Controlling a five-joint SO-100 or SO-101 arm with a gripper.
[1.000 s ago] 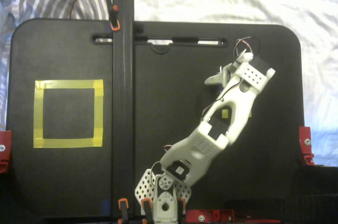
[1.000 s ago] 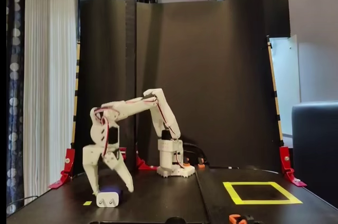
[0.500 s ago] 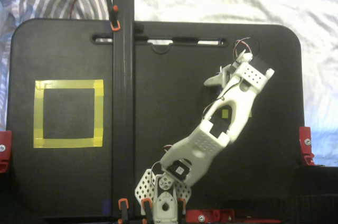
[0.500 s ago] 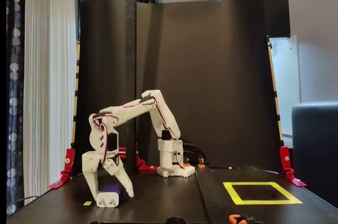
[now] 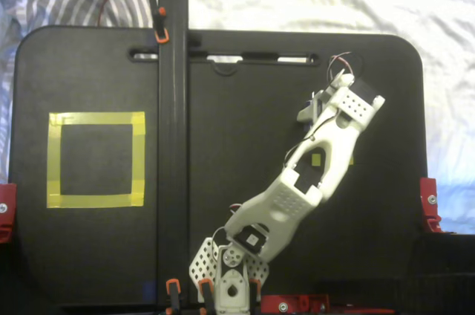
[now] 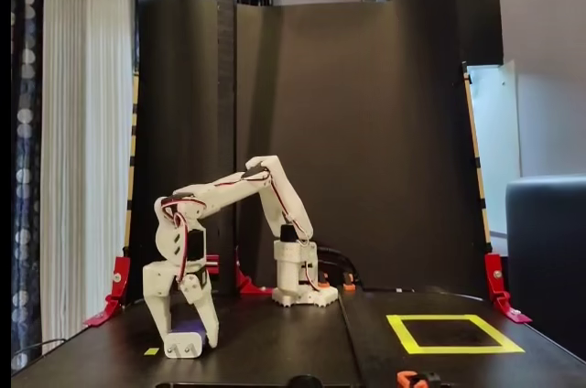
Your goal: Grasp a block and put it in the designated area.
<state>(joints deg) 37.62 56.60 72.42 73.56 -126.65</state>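
Progress first, as I read it from the top-down fixed view: the arm (image 5: 297, 189) is stretched out toward the right half of the black board (image 5: 223, 70), and the designated area (image 5: 96, 160), the yellow tape square, sits empty on the left half, well apart from it. The gripper (image 5: 315, 107) is mostly hidden under the wrist here; I see only a sliver of blue beside it, which I take for the block (image 5: 313, 104). A small yellow tape mark (image 5: 316, 160) shows through a gap in the arm. No writing or brand is legible from this camera.

From the low frontal fixed view, the gripper (image 6: 186, 338) is down at the board with its two fingers straddling the block (image 6: 189, 326), a dark blue shape between them with something pale below it at the fingertips. The fingers look closed in on it, though I cannot tell whether they truly pinch it or whether it is off the surface. The yellow square (image 6: 454, 333) lies far to the right in this view, still empty. A tiny yellow mark (image 6: 151, 350) sits just beside the gripper.

My judgement: the grasp is at best just being made; lifting, carrying across and releasing all remain. No labels are readable here either.
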